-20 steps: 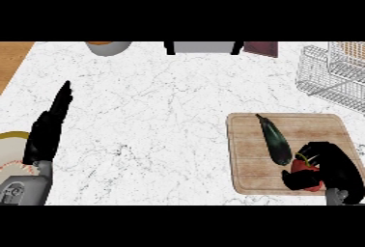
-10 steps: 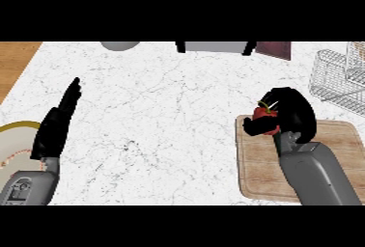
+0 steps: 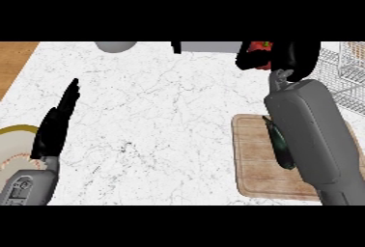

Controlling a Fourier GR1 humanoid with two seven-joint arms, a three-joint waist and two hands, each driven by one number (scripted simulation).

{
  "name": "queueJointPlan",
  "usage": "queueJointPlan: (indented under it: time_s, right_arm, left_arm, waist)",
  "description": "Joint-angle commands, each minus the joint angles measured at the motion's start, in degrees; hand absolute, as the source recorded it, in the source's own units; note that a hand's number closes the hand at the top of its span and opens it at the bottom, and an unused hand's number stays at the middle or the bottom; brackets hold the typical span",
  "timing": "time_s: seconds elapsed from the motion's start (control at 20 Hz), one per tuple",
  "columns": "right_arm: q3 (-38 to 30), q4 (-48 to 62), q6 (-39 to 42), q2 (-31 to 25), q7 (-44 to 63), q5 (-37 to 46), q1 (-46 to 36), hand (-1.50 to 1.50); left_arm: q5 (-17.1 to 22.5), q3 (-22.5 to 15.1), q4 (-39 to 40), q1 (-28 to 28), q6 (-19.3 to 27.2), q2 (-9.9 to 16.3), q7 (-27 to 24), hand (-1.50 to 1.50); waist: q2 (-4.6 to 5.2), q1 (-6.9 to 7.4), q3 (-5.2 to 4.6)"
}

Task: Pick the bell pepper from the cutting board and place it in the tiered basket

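Red shows between the curled black fingers of the right hand (image 3: 285, 57), which is closed round the pepper (image 3: 261, 48) up near the far edge of the counter (image 3: 164, 116), just left of the wire basket (image 3: 342, 72). Only part of the pepper is visible; the hand hides the rest. It is held clear of the board (image 3: 249, 159), not yet inside the basket. The grey right forearm runs from the lower right edge up across the board, covering much of it. On the board, partly under that forearm, lies a dark green long vegetable (image 3: 279, 147), lengthwise.

At the left, the left hand (image 3: 57, 125) rests with its fingers straight and pointing up the view, holding nothing, beside a yellow-rimmed plate (image 3: 16, 131) at the left edge. A grey round object (image 3: 116, 46) and a grey box-like shape (image 3: 210, 47) sit along the far edge; what they are I cannot tell
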Motion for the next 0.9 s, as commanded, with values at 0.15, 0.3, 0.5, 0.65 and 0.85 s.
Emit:
queueJointPlan:
  time_s: [0.15,0.3,0.5,0.65,0.85]
  right_arm:
    - [-4.2,7.4,2.1,-7.8,-1.7,4.5,-10.7,1.50]
    - [-4.5,7.1,9.0,-10.5,-1.5,4.0,-12.7,1.50]
    - [-9.9,17.8,8.4,-11.8,-7.1,0.2,-19.9,1.50]
    - [-13.1,17.5,4.2,-13.7,-13.6,-2.8,-14.9,1.50]
    - [-10.6,21.7,5.7,-14.6,-15.7,0.5,-16.4,1.50]
  left_arm:
    - [1.9,3.5,1.1,1.9,-2.2,2.1,-1.9,0.00]
    - [1.0,3.1,-2.2,0.3,-1.8,2.0,2.5,0.00]
    - [-0.2,2.3,-0.4,1.2,-1.5,0.2,-0.2,0.00]
    - [-1.2,2.1,-2.1,2.5,-0.4,-0.6,0.8,0.00]
    - [-3.1,2.6,4.9,-0.6,1.2,-2.2,-3.7,0.00]
  waist:
    - [-0.24,-1.23,-0.01]
    - [-0.47,-1.60,0.02]
    - [-0.18,-1.01,0.01]
    - [-0.26,-1.24,0.05]
    - [-0.16,-1.62,0.00]
